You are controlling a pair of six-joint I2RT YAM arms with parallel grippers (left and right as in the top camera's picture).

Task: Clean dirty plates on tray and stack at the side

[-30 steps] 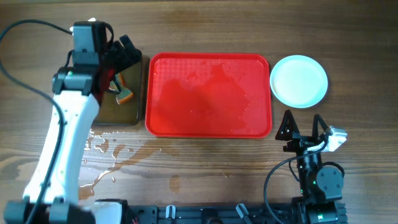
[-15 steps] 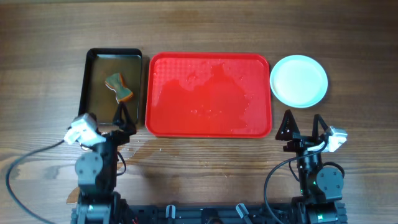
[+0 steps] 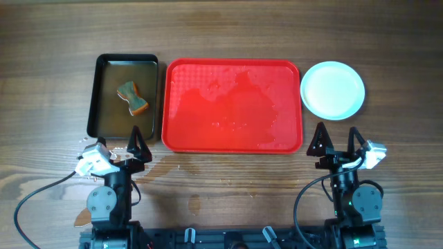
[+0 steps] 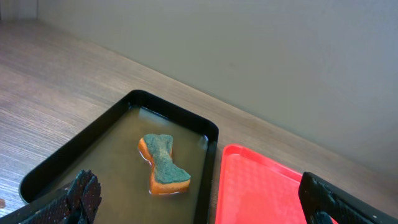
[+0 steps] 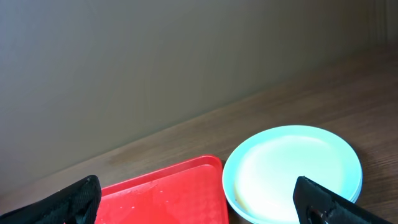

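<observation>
We see both arms sitting at near table edge. left gripper [image 3: 118, 146] wide, empty. right gripper [image 3: 336, 142] wide, empty.
- plates [image 3: 333, 90] stacked just ahead of right gripper, off tray [image 3: 232, 104]. Count in stack unclear.
- tray ahead-left of right gripper, bare, wet.
- sponge [image 3: 131, 97] lies in pan [image 3: 92, 97] ahead of left gripper. We judge it soaks there for reuse.
- Task looks done to us.
- No labels or text readable.

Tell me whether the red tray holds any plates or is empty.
Empty of plates. The tray shows only bare, wet red surface overhead; the plates sit on the table beside its right end.
</observation>
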